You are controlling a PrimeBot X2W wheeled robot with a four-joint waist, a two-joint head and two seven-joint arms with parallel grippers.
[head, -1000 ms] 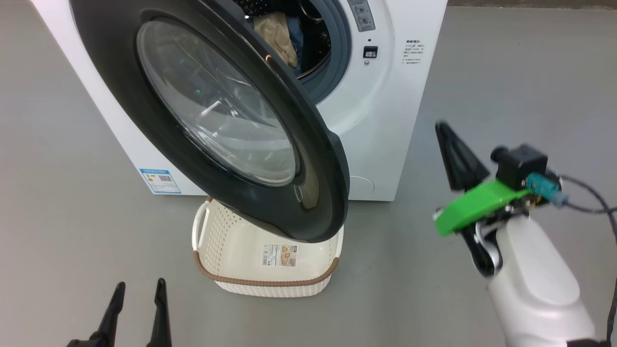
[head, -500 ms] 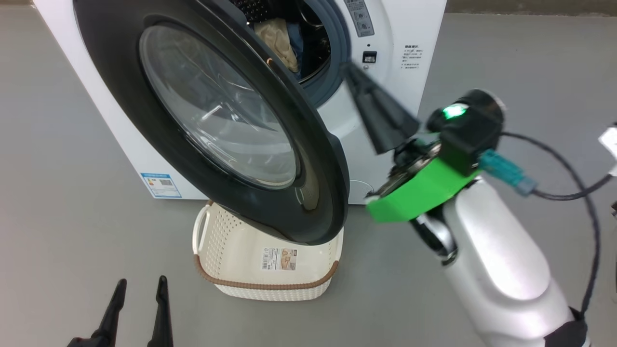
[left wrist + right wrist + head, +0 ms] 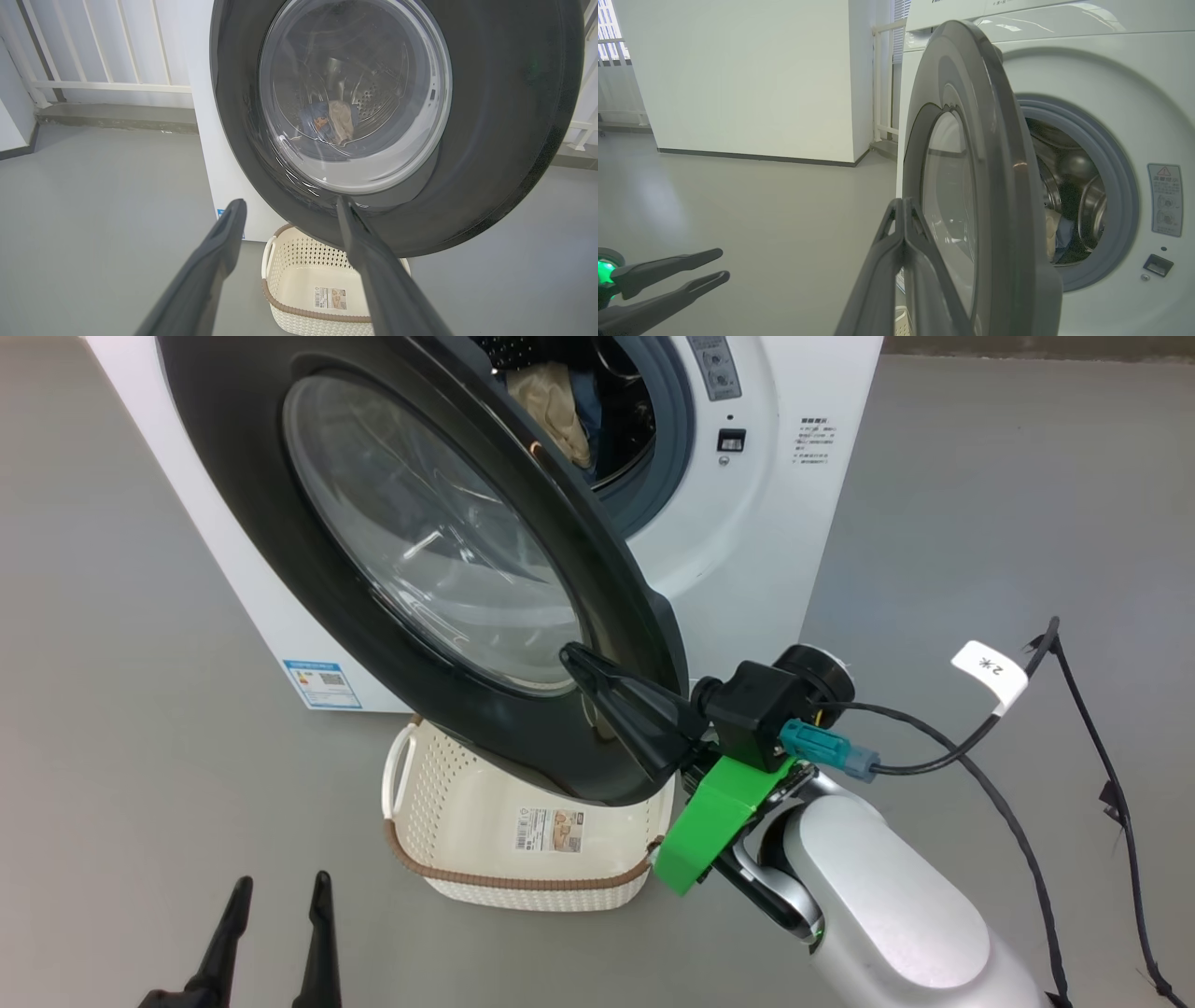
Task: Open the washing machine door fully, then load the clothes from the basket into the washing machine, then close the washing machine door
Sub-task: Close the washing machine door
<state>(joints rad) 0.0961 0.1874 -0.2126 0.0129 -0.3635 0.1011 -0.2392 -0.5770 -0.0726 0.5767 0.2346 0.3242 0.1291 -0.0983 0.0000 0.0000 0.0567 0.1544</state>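
Note:
The white washing machine (image 3: 747,551) stands with its black-rimmed door (image 3: 224,476) swung partway open. Cream and blue clothes (image 3: 558,406) lie in the drum and show through the glass (image 3: 334,123). The cream basket (image 3: 420,784) sits on the floor under the door, with only a label sticker showing on its bottom. My right gripper (image 3: 571,655) is shut, with its tip at the outer face of the door's lower free edge; I cannot tell if it touches. My left gripper (image 3: 282,882) hangs open at the lower left, short of the basket.
Black cables with a white tag (image 3: 990,670) trail from my right wrist over the grey floor on the right. A white railing (image 3: 93,86) runs behind the machine. A white wall (image 3: 738,70) stands to the machine's left, with open floor before it.
My right arm has swung in from the right and down, bringing its shut gripper to the door's outer face. The head view shifted slightly. The left gripper, door and basket stay put.

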